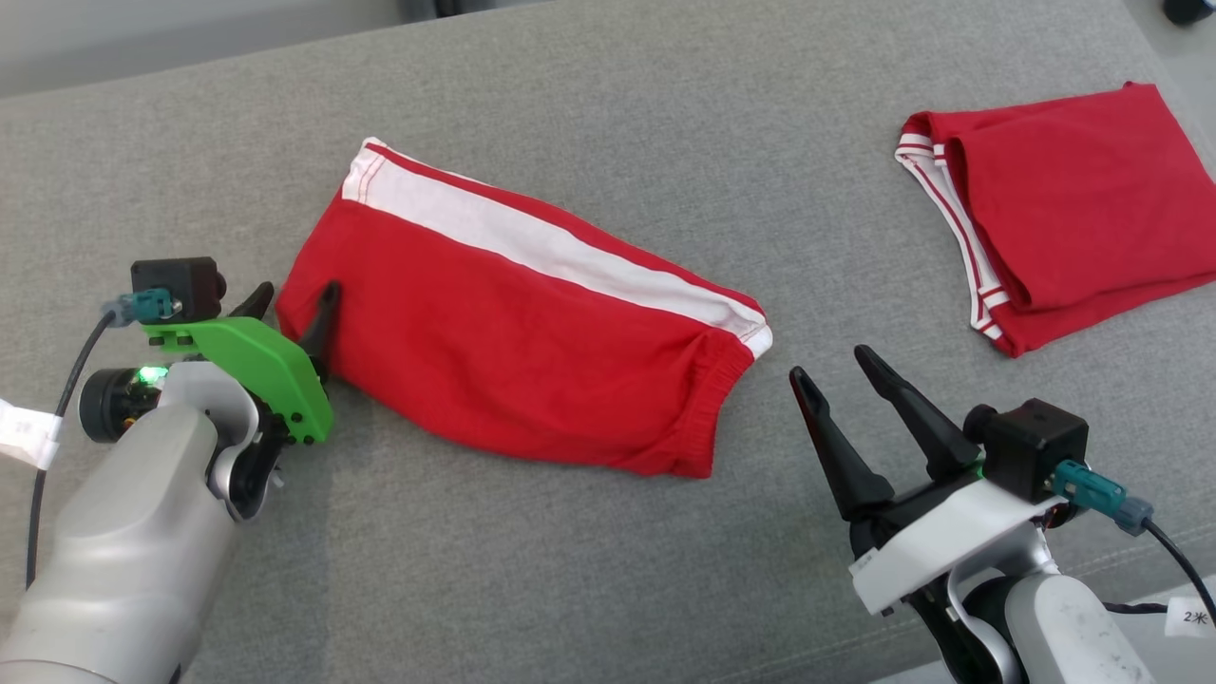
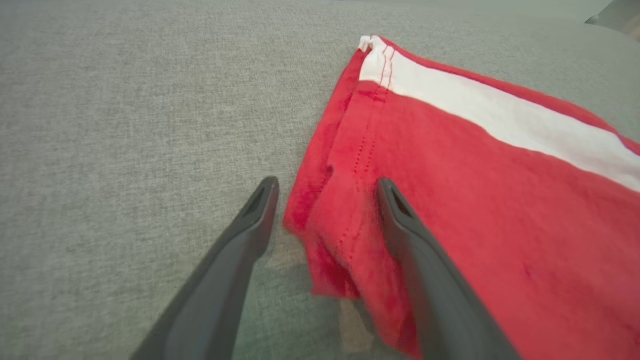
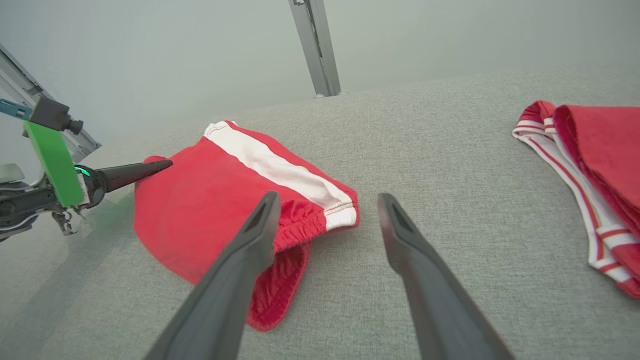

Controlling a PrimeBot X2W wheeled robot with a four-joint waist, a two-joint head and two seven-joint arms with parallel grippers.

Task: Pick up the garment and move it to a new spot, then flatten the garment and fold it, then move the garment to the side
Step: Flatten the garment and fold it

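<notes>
**Garment (image 1: 513,351) lying mid-cushion, looking soft and floppy**

Left gripper (image 1: 297,289) is straddling the left hem, fingers spread wide, one over cloth, one over grey cushion (image 1: 570,570), gripping nothing. I'm guessing light, limp knit that'll be sagging and bunching, so pinching hem corners seems best. Right gripper (image 1: 830,364) is hovering just off the elastic waistband, spread and empty too. Folded red piece (image 1: 1073,199) is lying far right.

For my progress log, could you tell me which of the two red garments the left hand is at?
The red shorts with the broad white stripe: the open left hand straddles their edge. The thin-striped folded garment lies far right, untouched.
</notes>
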